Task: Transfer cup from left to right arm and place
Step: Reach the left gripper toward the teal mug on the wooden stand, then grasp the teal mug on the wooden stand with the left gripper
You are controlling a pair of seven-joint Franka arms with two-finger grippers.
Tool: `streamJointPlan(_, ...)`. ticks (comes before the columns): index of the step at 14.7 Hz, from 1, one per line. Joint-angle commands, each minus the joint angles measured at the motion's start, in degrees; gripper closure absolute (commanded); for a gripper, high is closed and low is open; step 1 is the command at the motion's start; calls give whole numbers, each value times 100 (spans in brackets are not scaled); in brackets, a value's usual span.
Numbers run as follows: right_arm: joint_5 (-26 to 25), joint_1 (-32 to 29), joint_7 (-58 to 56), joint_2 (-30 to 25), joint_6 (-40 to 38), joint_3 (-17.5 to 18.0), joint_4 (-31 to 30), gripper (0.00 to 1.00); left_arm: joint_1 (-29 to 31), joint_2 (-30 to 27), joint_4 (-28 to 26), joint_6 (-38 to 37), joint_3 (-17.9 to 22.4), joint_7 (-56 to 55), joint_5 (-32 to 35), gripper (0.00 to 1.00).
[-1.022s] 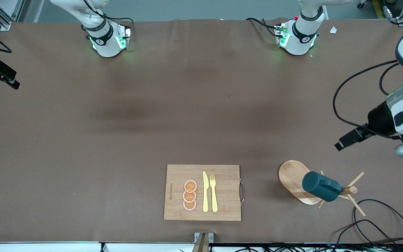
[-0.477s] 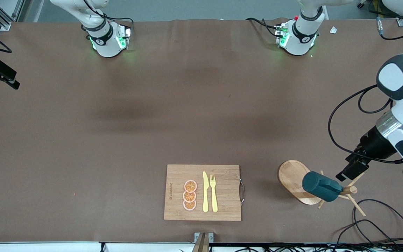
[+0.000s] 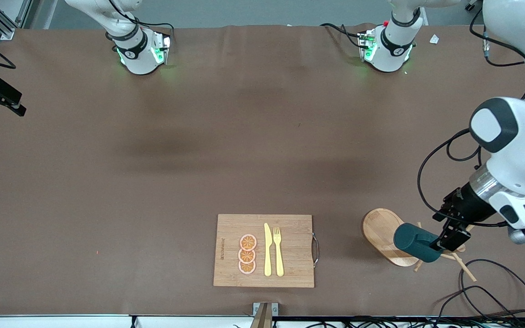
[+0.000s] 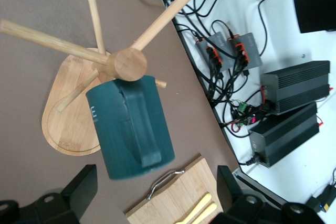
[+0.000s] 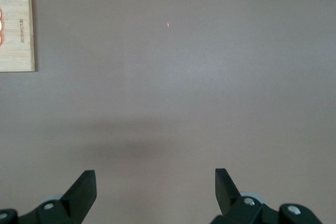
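The dark teal cup (image 3: pixel 415 242) hangs tilted on a peg of a wooden mug tree (image 3: pixel 457 248) with an oval base (image 3: pixel 380 230), toward the left arm's end of the table. My left gripper (image 3: pixel 450 237) is open, close over the tree's top right beside the cup. In the left wrist view the cup (image 4: pixel 131 124) shows handle up below the tree's round knob (image 4: pixel 129 64), ahead of my open, empty left gripper (image 4: pixel 155 182). My right gripper (image 5: pixel 155 182) is open and empty over bare brown table; it is at the far left edge of the front view.
A bamboo cutting board (image 3: pixel 290 228) with a yellow knife (image 3: pixel 267 250), a yellow fork (image 3: pixel 278 250) and orange slices (image 3: pixel 247 254) lies near the table's front edge. Black cables (image 3: pixel 486 282) loop beside the mug tree. The board's corner shows in the right wrist view (image 5: pixel 16 30).
My left arm has swung down from the table's end and brought its gripper to the mug tree beside the cup. The cup and the right arm have not moved.
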Motion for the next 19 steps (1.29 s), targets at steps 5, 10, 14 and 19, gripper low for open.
streamJointPlan(5, 52, -8, 60, -127, 19, 16, -89, 0, 56, 395, 96, 91, -10, -128, -75, 0)
streamJointPlan(10, 52, -8, 61, -127, 27, 16, -89, 0, 56, 597, 183, 82, -19, -129, -355, 0)
streamJointPlan(14, 52, -8, 61, -127, 27, 16, -89, 0, 47, 773, 342, 30, -10, -129, -638, 0)
streamJointPlan(19, 52, -8, 52, -127, 27, 16, -98, 0, 100, 922, 412, 30, -10, -120, -796, 0)
